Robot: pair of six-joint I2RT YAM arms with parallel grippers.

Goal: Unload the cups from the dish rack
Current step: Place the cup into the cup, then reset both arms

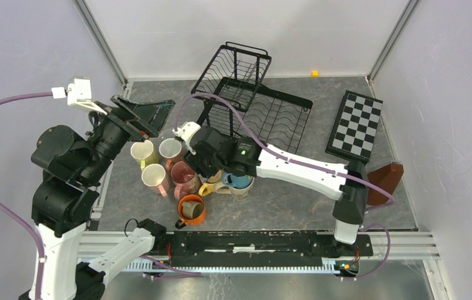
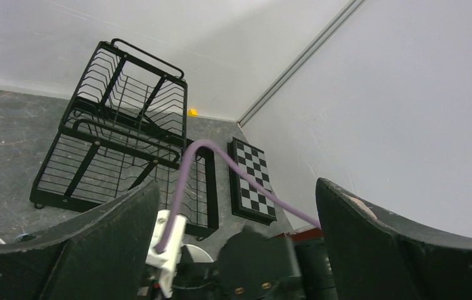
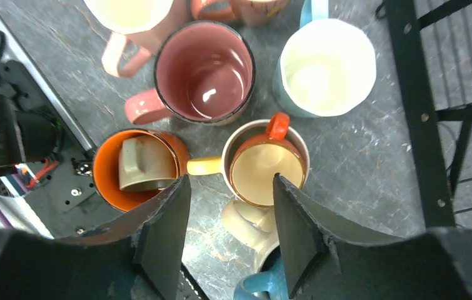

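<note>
Right pincer (image 1: 203, 167) hung fingers-down over the cups (image 1: 184, 175), which stood bunched on the table (image 1: 296, 206) just off the near left corner of the dish rack (image 1: 252, 100). From above, the wrist hid its jaws. To the left of the dish rack and well apart from it, the left pincer (image 1: 149, 115) was raised, spread wide and holding nothing. An orange cup (image 1: 191, 209) sat farthest from the dish rack, and a blue cup (image 1: 238, 181) sat nearer its front edge. A checkered board (image 1: 355, 125) lay to the right of the dish rack.

From the left wrist, the left pincer (image 2: 238, 187) showed its two dark fingers far apart with nothing between them. Beyond them the dish rack (image 2: 120, 144) stood upright on the grey table, with the checkered board (image 2: 252, 181) just past its right end.

From the right wrist, the right pincer (image 3: 230, 181) was released, its fingers (image 3: 164, 237) apart and clamped on nothing. It was poised above a yellow-handled cup (image 3: 211, 165) that had an orange-handled cup (image 3: 264, 169) nested inside. Farther from the dish rack, the orange cup (image 3: 105, 169) held a small beige cup (image 3: 142, 162). A dark pink cup (image 3: 205, 72) stood between these and a pale blue cup (image 3: 327, 65). The pale blue cup was just beside the black frame of the dish rack (image 3: 414, 94).
</note>
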